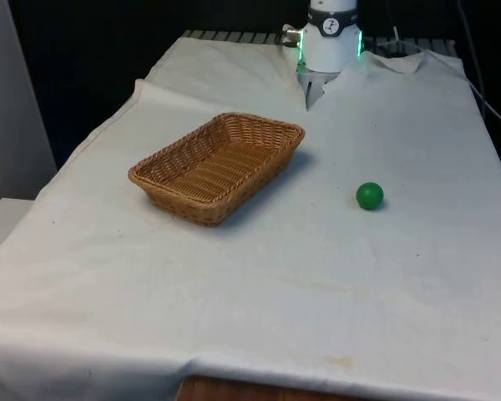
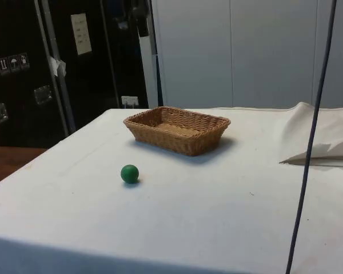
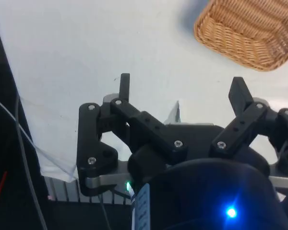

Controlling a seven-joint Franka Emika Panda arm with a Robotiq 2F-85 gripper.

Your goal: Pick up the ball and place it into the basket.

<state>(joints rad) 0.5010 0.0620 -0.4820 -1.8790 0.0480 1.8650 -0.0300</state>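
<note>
Ball (image 1: pixel 369 195) well apart from basket (image 1: pixel 220 166)

green ball (image 1: pixel 369 195) on cloth, well apart from basket | wicker basket (image 1: pixel 218 165) upright, empty

I find no legible text; the cabinet (image 2: pixel 23 85) carries a sheet (image 2: pixel 81 33) and symbol stickers (image 2: pixel 8 64), both unreadable.

Brown woven wicker basket (image 3: pixel 247 33) cut off by wrist picture's edge. White robot arm (image 1: pixel 331 38) cropped above its base in front view.
</note>
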